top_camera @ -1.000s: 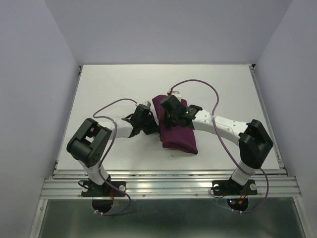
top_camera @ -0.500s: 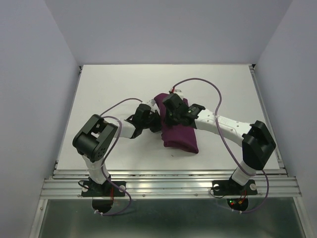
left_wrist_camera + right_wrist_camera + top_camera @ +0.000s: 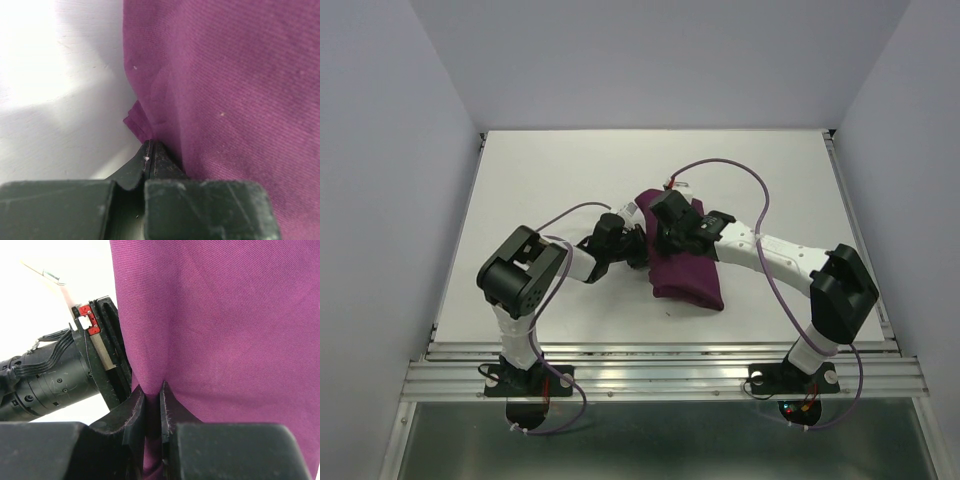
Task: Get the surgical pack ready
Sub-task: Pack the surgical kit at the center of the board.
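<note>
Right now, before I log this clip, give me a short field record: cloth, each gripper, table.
surgical pack: purple cloth, folded, lying mid-table
left gripper: shut, pinching a small corner at the cloth's left edge
right gripper: shut on a raised fold of the cloth, close beside the left gripper
table: white, bears the cloth

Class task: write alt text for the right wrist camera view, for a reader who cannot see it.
The right hand pinches a fold of purple cloth between its two dark fingers; the cloth fills most of the frame. At left, the black end of the left arm sits beside the cloth, above the white table.
</note>
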`<state>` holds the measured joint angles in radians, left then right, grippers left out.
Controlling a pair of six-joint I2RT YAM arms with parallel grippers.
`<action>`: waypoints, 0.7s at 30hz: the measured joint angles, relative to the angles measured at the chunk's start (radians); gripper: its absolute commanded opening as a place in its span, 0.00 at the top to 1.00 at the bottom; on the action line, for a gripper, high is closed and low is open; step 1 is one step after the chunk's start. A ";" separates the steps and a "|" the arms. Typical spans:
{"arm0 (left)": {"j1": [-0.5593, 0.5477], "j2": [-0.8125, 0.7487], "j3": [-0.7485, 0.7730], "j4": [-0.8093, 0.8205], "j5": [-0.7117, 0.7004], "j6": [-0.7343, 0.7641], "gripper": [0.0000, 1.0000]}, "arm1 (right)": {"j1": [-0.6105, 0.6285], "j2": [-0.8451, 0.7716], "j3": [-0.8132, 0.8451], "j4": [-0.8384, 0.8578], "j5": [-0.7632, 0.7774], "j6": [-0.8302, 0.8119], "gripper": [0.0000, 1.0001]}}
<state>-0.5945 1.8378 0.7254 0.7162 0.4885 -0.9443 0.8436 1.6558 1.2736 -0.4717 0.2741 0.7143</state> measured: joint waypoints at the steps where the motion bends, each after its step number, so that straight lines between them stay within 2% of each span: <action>1: 0.000 0.004 -0.003 0.016 0.003 -0.007 1.00 | 0.000 0.000 0.000 0.000 0.002 0.000 0.99; 13: 0.001 0.047 -0.019 0.125 0.049 -0.061 1.00 | 0.000 -0.001 0.000 -0.009 0.006 -0.004 0.99; 15: -0.002 0.047 -0.016 0.103 0.031 -0.041 1.00 | 0.000 0.000 0.000 -0.009 0.005 -0.004 0.99; 21: -0.037 -0.011 0.027 -0.136 -0.108 0.078 1.00 | 0.000 0.003 -0.010 -0.006 -0.002 -0.003 0.99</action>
<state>-0.6312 1.8263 0.7521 0.5804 0.3805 -0.8661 0.8436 1.6592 1.2640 -0.4774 0.2722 0.7109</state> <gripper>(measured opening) 0.022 0.166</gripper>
